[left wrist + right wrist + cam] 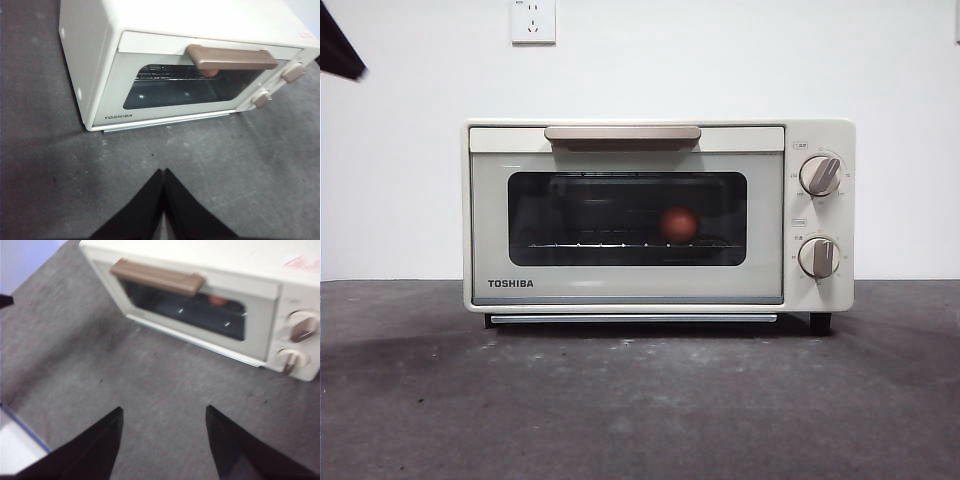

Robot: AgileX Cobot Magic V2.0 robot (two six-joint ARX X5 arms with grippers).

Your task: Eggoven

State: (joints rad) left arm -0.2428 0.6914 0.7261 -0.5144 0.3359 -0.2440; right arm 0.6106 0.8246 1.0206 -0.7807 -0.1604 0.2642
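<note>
The cream TOSHIBA toaster oven (630, 215) stands on the grey table with its door shut. The reddish-brown egg (678, 223) lies on the rack inside, seen through the dark glass. The oven also shows in the left wrist view (165, 65) and the right wrist view (210, 295), where a bit of the egg (218, 300) shows behind the handle. My left gripper (163, 172) is shut and empty, above the table in front of the oven. My right gripper (164, 412) is open and empty, also in front of the oven.
The beige handle (622, 133) runs along the door's top. Two dials (819, 175) sit on the oven's right side. A wall socket (533, 20) is on the white wall behind. A black arm tip (338, 45) shows at the top left corner.
</note>
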